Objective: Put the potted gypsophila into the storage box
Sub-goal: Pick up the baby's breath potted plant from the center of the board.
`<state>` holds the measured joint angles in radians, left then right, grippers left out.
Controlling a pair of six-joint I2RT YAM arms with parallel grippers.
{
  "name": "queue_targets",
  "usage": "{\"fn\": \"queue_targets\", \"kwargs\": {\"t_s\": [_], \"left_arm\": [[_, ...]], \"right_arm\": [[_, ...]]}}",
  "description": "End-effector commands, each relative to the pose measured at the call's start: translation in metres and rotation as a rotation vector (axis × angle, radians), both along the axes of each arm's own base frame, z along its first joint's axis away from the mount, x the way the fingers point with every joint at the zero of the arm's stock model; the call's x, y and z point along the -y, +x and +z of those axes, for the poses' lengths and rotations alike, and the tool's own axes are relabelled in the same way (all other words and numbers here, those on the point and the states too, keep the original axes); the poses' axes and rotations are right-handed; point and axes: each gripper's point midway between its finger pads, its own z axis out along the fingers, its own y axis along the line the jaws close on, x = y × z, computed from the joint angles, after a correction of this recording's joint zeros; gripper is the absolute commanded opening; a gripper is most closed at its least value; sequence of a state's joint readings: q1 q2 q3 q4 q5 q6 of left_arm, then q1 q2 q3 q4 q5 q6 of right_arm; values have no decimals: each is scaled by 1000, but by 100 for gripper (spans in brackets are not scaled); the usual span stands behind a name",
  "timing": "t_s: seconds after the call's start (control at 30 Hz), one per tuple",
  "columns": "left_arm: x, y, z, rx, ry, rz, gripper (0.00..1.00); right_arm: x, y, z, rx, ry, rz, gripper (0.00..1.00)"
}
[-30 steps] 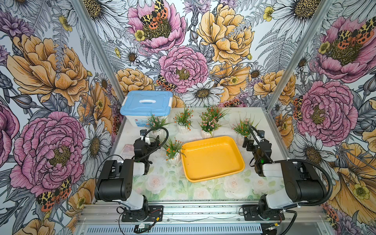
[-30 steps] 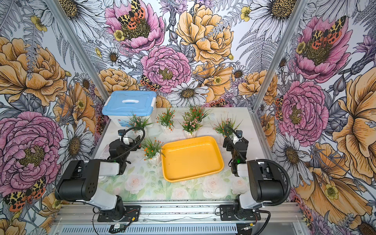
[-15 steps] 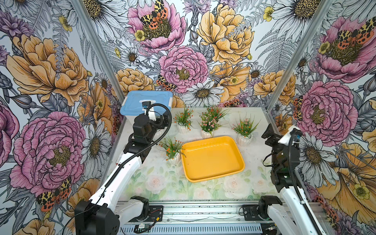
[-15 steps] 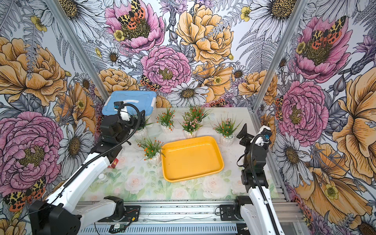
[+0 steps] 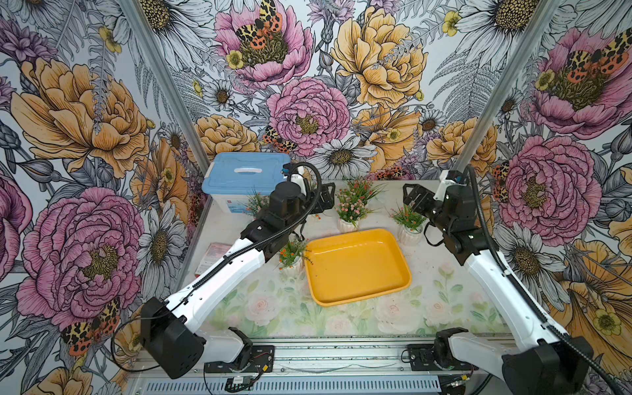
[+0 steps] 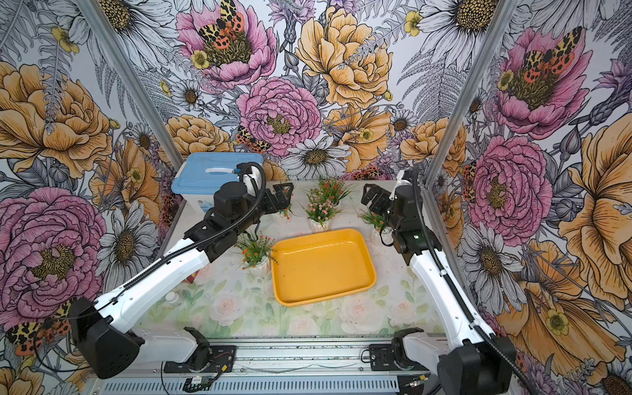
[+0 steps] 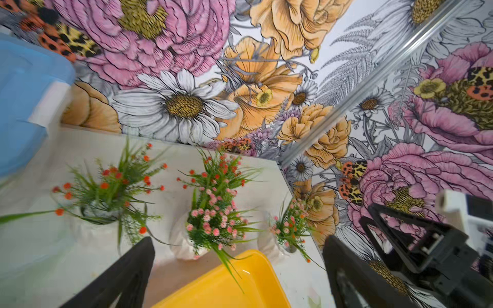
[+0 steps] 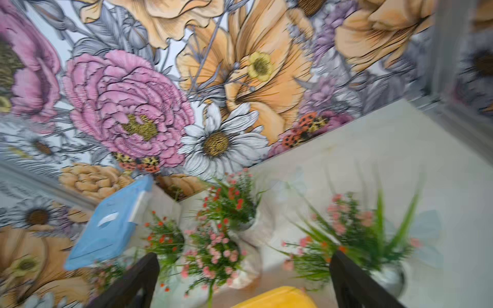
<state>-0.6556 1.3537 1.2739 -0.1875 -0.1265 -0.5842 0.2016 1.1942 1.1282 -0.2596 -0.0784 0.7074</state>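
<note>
We seem to be starting the first pick: our left hand (image 5: pixel 326 198) and right hand (image 5: pixel 412 198) hover wide and empty near white-potted green gypsophila sprigs (image 5: pixel 350 208) standing above and beside the empty shallow yellow plastic storage box (image 5: pixel 355 270) mid-frame; next, we lower around one pot.

A flower pot (image 5: pixel 291 256) stands just beside the yellow tray (image 5: pixel 357 270). The left gripper (image 5: pixel 325 200) and right gripper (image 5: pixel 412 196) hang wide open.
</note>
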Motion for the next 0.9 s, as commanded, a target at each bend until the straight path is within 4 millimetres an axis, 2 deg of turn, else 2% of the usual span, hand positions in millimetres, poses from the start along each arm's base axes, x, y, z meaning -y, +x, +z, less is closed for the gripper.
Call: {"fn": "queue_targets", "kwargs": {"t_s": [0.0,0.07,0.1,0.2,0.27,0.37,0.43,0.5,0.57,0.63,0.67,0.73,0.87], "left_arm": [[25,-8,8,-40,-64,-29,99],[35,-10,12,-15,-37,-39,99],[42,-11,15,-1,-36,-54,99],[62,-11,21,24,-84,-151,99],[65,-8,16,-1,-88,-153,99],[79,-10,22,24,-124,-236,99],[78,-1,22,26,-131,-237,99],[72,10,16,2,-134,-201,99],[59,21,7,-16,-90,-110,99],[47,26,3,19,-14,-37,99],[41,29,3,34,26,-7,99],[31,33,-1,33,99,33,99],[23,32,-6,36,201,61,99]], "right_arm": [[-76,-11,3,-113,175,228,99],[-101,-13,3,-113,153,291,99],[-106,-13,12,-86,140,314,99],[-99,-9,35,-15,143,275,99],[-97,-11,31,-21,138,274,99],[-101,-13,41,14,115,328,99],[-89,-4,34,-4,116,292,99],[-56,10,8,-71,146,155,99],[-2,20,-28,-145,145,-23,91],[47,20,-59,-209,98,-167,85],[71,16,-75,-249,66,-244,85],[104,7,-99,-323,15,-332,83],[154,-20,-137,-467,-41,-469,80]]}}
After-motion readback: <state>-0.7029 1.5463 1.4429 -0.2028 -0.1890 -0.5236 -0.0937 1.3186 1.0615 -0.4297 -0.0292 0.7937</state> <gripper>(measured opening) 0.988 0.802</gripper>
